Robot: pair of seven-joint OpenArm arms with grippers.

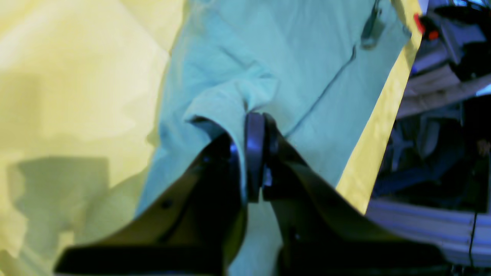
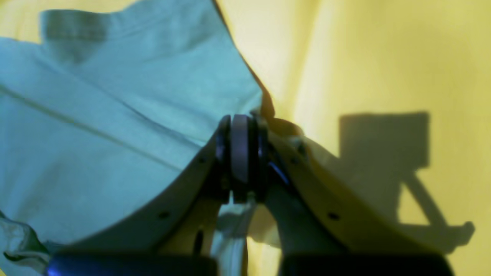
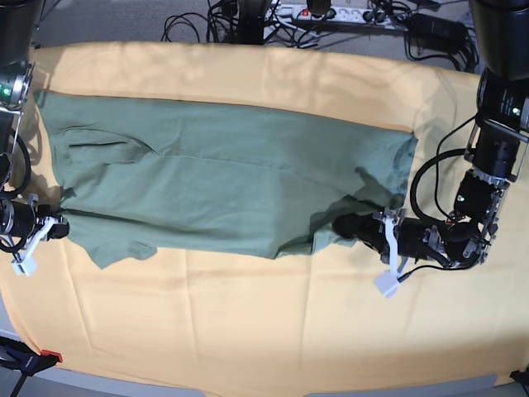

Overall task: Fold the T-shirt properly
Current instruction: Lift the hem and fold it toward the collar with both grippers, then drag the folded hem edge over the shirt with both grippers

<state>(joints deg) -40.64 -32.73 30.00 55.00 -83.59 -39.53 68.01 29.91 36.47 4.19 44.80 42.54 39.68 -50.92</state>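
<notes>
T-shirt [image 3: 223, 182] spread across yellow-orange cloth [image 3: 248, 322] on bench | left gripper [image 1: 256, 153] jaws clamped on its near right edge | right gripper [image 2: 241, 153] jaws clamped on its near left edge | advice: lift both together, keep hem taut, carry it to far edge evenly

Large yellow-orange cloth [image 3: 264, 322] spread flat under both end effectors, creased, shadowed beside each. White power strip [image 3: 326, 14] and tangle of black cables [image 3: 211, 21] past far edge, well beyond them. Red-tipped clamp [image 3: 37, 358] at near corner, below right effector.
</notes>
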